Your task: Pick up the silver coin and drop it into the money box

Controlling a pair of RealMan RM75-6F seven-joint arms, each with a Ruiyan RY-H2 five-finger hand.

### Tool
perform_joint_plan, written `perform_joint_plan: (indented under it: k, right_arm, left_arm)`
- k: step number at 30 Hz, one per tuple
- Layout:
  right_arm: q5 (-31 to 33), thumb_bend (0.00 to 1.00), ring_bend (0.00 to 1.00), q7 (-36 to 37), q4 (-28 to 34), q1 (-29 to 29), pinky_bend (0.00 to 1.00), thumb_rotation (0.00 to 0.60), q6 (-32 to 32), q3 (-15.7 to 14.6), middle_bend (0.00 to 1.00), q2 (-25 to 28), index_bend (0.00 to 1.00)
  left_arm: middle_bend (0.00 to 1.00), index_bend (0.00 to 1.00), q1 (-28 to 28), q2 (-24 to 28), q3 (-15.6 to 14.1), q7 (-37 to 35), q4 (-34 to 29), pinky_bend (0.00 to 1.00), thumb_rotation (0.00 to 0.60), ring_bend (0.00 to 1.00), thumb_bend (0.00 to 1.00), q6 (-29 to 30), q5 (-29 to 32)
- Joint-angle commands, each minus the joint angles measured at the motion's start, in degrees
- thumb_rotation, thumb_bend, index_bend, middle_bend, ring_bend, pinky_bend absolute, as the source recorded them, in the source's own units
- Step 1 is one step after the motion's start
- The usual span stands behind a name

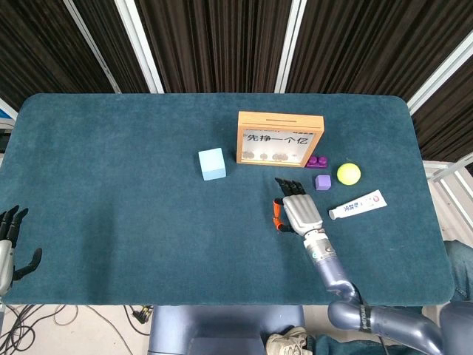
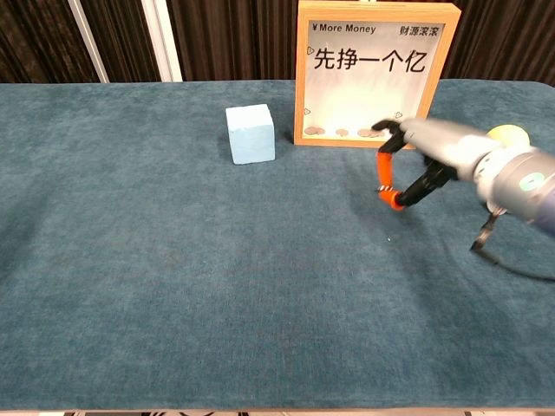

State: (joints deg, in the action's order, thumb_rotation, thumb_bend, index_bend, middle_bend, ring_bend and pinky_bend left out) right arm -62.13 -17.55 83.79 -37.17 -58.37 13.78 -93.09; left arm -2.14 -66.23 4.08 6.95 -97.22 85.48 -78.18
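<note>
Inside money box (image 2: pixel 375 74), coins (image 2: pixel 344 133) (along the bottom)

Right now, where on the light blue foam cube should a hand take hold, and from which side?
Grip the light blue foam cube by its left and right faces, coming from above. It sits flat, those faces are parallel, and both are free: the wooden money box stands apart to its right.

You have even, bright overhead lighting in both views. Shadows on the table (image 1: pixel 111 170) are soft and short. The right hand (image 2: pixel 434 152) shows slight blur; the money box (image 2: pixel 368 74) panel shows mild glare.
</note>
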Motion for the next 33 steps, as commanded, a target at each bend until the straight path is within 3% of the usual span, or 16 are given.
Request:
perform_joint_plan:
  k: [1, 6, 14, 22, 26, 33]
  right_arm:
    - [-1.1, 0.61, 0.0, -0.3, 11.4, 3.2, 0.0, 0.6, -4.5, 1.4, 0.02, 9.7, 0.72]
    - [-1.4, 0.61, 0.0, -0.7, 21.0, 6.1, 0.0, 0.6, -9.4, 4.1, 0.02, 19.1, 0.72]
    - [-0.8, 0.61, 0.0, -3.3, 22.5, 5.6, 0.0, 0.6, -12.3, 8.8, 0.02, 25.8, 0.72]
    - [11.5, 0.61, 0.0, -2.8, 19.0, -2.3, 0.0, 0.6, -0.2, 15.6, 0.02, 32.0, 0.72]
    - [18.2, 0.61, 0.0, -2.9, 14.5, -7.1, 0.0, 0.6, 7.4, 16.5, 0.02, 33.7, 0.72]
    - [24.8, 0.61, 0.0, -3.5, 3.8, -15.6, 0.0, 0.6, 15.4, 16.0, 0.02, 32.3, 0.72]
  left_arm:
    - [0.0, 0.09, 0.0, 0.0, 0.0, 0.0, 0.0, 0.0, 0.6, 0.0, 0.36, 0.0, 0.0]
    - [0.0, 0.09, 0.0, -0.1, 0.1, 0.3, -0.1, 0.0, 0.6, 0.0, 0.36, 0.0, 0.2]
    - [0.0, 0.09, -0.1, -0.3, 0.3, 0.5, -0.1, 0.0, 0.6, 0.0, 0.36, 0.0, 0.6]
    - [0.0, 0.09, -0.4, -0.4, 0.7, 1.0, -0.2, 0.0, 0.6, 0.0, 0.36, -0.8, 1.8]
    - [0.0, 0.09, -0.7, -0.4, 0.8, 1.6, -0.3, 0.0, 0.6, 0.0, 0.36, -1.2, 2.3]
    - [0.0, 0.09, -0.9, -0.7, 1.4, 2.6, -0.6, 0.0, 0.6, 0.0, 0.36, -1.8, 4.2]
